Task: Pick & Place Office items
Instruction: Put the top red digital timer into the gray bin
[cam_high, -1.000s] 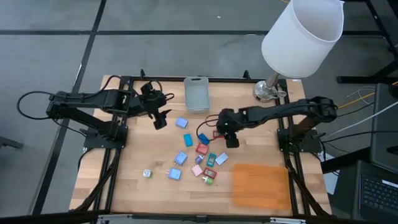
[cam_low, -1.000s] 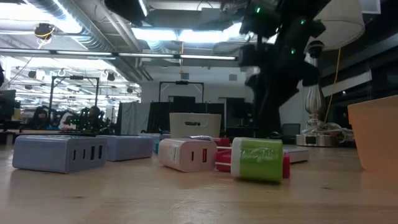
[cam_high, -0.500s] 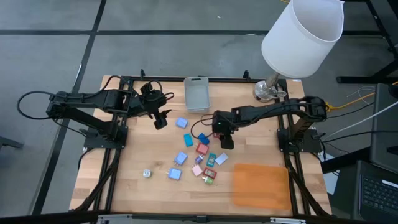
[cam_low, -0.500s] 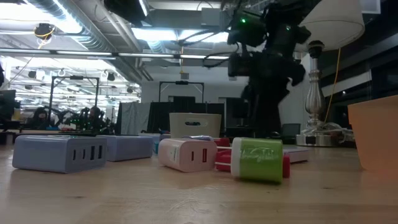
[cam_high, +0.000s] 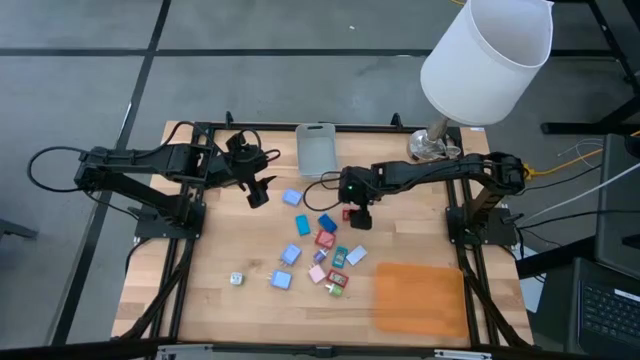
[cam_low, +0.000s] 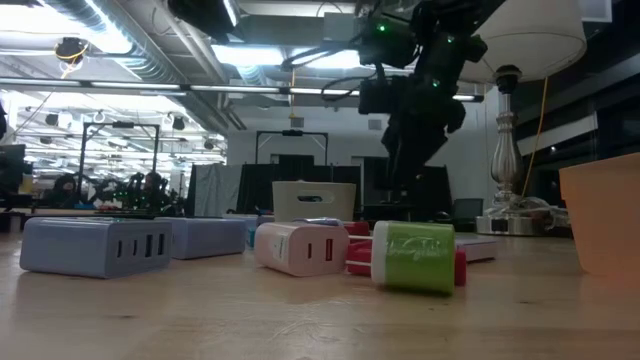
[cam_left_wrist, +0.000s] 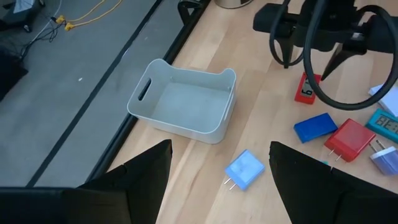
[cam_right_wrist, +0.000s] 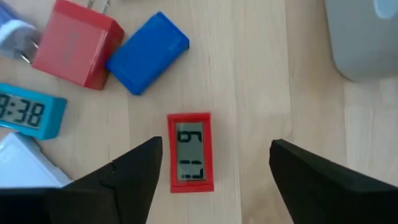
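Right gripper (cam_right_wrist: 211, 168) hangs, jaws spread, empty, directly above red clock (cam_right_wrist: 190, 152); both wrist views show the digits. Left gripper (cam_left_wrist: 217, 168) waits near bin (cam_left_wrist: 186, 102), jaws parted, empty.

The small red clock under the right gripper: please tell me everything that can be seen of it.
The red clock is a small flat rectangle, seemingly plastic, with a grey display showing dark digits. It lies face up on the wooden table, touching no other piece; a blue block and a red plug adapter lie close by. The right gripper hangs directly above it, fingers open on either side, not touching it. The grey bin stands farther off.
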